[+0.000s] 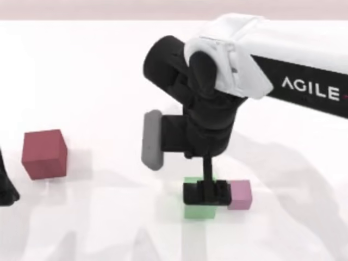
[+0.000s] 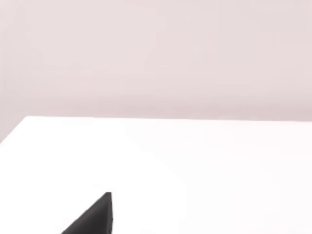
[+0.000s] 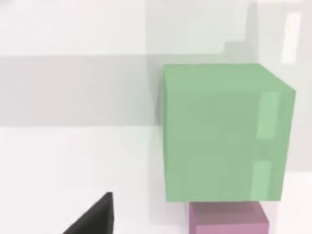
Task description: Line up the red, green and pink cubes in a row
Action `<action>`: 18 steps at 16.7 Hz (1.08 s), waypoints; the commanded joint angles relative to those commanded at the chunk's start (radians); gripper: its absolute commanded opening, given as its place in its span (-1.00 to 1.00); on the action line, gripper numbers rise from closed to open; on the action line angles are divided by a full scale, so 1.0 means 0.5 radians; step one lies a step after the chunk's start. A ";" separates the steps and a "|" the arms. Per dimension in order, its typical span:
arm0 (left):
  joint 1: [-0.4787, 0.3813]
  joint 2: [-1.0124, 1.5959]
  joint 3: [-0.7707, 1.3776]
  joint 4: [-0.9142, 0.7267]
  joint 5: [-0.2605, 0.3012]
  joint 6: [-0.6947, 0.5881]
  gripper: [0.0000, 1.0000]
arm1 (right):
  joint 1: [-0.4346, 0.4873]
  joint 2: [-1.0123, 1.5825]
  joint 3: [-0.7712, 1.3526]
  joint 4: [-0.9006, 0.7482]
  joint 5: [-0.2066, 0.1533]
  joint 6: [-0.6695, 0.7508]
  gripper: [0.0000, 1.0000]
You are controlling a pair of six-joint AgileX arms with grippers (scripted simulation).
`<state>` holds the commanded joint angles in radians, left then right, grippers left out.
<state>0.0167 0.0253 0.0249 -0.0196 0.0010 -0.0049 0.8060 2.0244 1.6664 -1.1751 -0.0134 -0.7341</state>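
White table [image 1: 87, 70], red cube [image 1: 44, 154] left, green cube [image 1: 198, 209] near pink cube [image 1: 240, 194]

Green cube [image 1: 199, 210] near pink cube [image 1: 240, 194]; red cube [image 1: 44, 154] well apart.

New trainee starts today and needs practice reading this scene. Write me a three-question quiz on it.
1. True or false: the green cube and the pink cube sit side by side.
2. Which cube lies alone toward the table's left? A red, B green, C pink.
3. Fill in: the right gripper is over the ____ cube.

Key: 1 true. 2 A, the red cube. 3 green.
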 joint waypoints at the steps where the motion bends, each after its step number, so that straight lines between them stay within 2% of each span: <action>1: -0.006 0.053 0.052 -0.040 0.001 -0.010 1.00 | -0.030 -0.062 -0.046 0.047 -0.006 0.020 1.00; 6: -0.048 0.595 0.525 -0.398 0.003 -0.094 1.00 | -0.300 -0.679 -0.498 0.442 -0.054 0.220 1.00; 11: -0.105 1.535 1.180 -0.923 -0.003 -0.204 1.00 | -0.700 -1.672 -1.271 0.985 -0.093 0.558 1.00; 18: -0.195 2.818 2.076 -1.668 -0.012 -0.356 1.00 | -1.246 -3.065 -2.485 1.742 -0.072 1.074 1.00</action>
<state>-0.0809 1.4341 1.0627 -0.8536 -0.0048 -0.1829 0.1831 0.4920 0.4239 -0.3038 -0.0494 -0.1972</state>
